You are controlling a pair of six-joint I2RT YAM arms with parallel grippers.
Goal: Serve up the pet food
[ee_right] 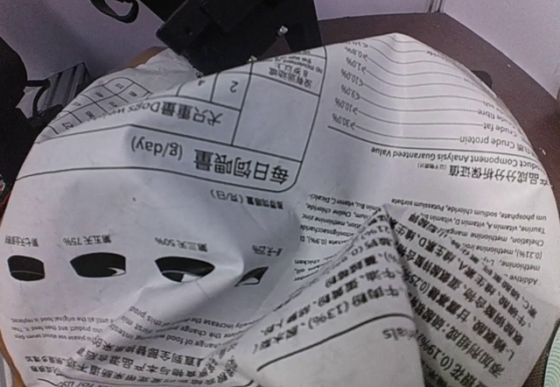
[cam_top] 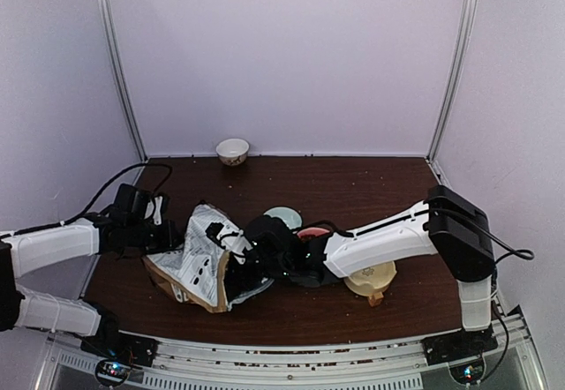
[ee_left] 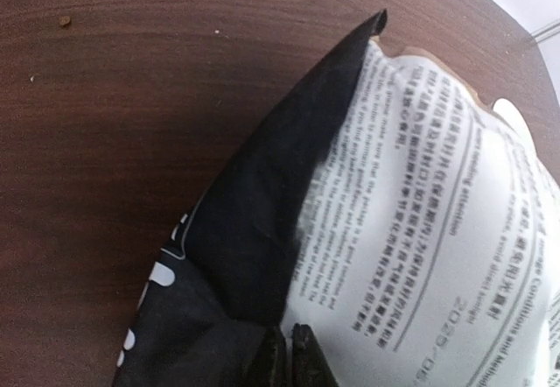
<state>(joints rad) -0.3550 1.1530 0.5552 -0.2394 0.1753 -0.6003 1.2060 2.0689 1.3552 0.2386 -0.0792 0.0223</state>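
Brown-and-white printed paper bag (cam_top: 201, 266): item one, at about 8 o'clock on the dark wooden table (cam_top: 353, 187). It is slumped and creased, with its black side gusset turned toward 9 o'clock. It is held from both sides, probably so the mouth can be steadied or pulled open.

Left gripper (ee_left: 289, 356): comes in from 9 o'clock. Its jaws are pressed together on the bag where the black gusset meets the white text panel, a hold that looks meant to anchor that side.

Right gripper (cam_top: 256, 247): reaches across from 3 o'clock. Its fingers do not show in its own camera, which is filled by bag print. The jaws are shut, and the paper bunching toward the lens suggests they pinch a fold of the bag.

Pet food (ee_left: 65, 21): one stray reddish-brown pellet lies on bare wood beside the bag, and small specks dot the table. The bulk is presumably inside the bag, hidden from view. No bowl shows any food.

Dishes: a small white bowl (cam_top: 232, 150) sits at 12 o'clock by the back wall. A pale blue dish (cam_top: 282, 215), a red bowl (cam_top: 311, 231) and a tan bowl (cam_top: 375, 275) sit between 2 and 4 o'clock of the bag, partly under the right arm. They are close by, likely to receive the pour.

Serving, by my reading, has not begun.
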